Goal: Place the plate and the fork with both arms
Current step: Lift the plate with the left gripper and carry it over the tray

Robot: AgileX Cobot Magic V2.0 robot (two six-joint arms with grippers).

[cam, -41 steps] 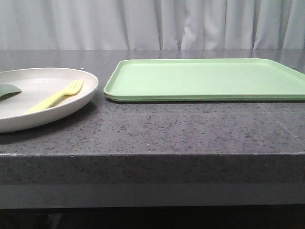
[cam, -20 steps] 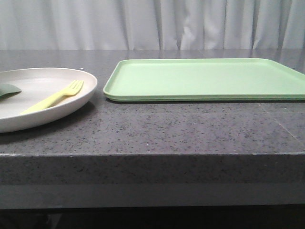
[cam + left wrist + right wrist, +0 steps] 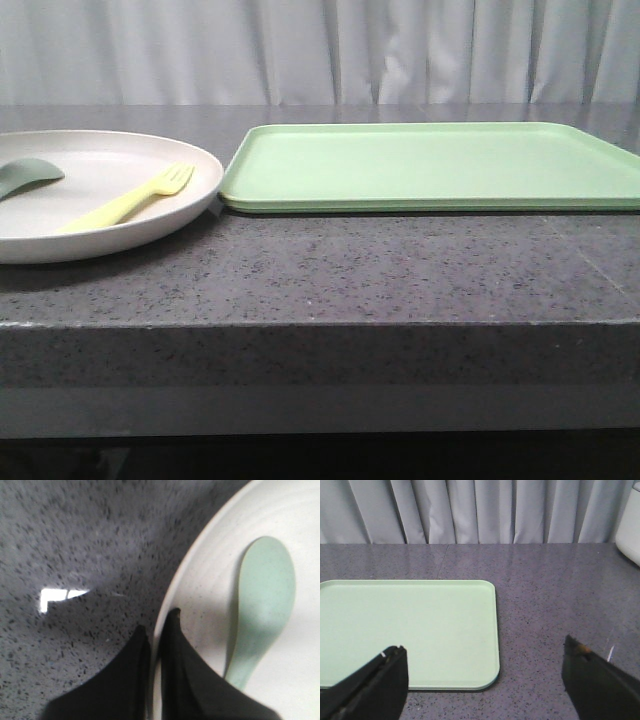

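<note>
A: Where is the large round cream plate with the raised rim (image 3: 90, 215) now?

B: On the dark speckled stone table (image 3: 400, 270), its near rim just beside the left corner of the flat rectangular light-green tray (image 3: 430, 165); whether they touch I cannot tell. The small pale-yellow plastic fork (image 3: 130, 200) lies in the plate, tines toward the tray. A small grey-green rounded spoon (image 3: 262, 605) lies in it too, on the side away from the tray.

A: And the left end effector (image 3: 156, 630)?

B: Its dark fingers are clamped on the plate's rim, one outside and one inside, on the side farthest from the tray.

A: The right end effector (image 3: 485, 680)?

B: Spread wide apart and holding nothing, above the table over the tray's far corner from the plate.

A: How should this step go?

B: I would judge the plate is being carried to the tray. Lift the rim enough to clear the tray's lip, keep the plate level so the fork does not slide, and move slowly; a one-edge grip lets the plate sag. The right arm should wait until the plate is set down.
</note>
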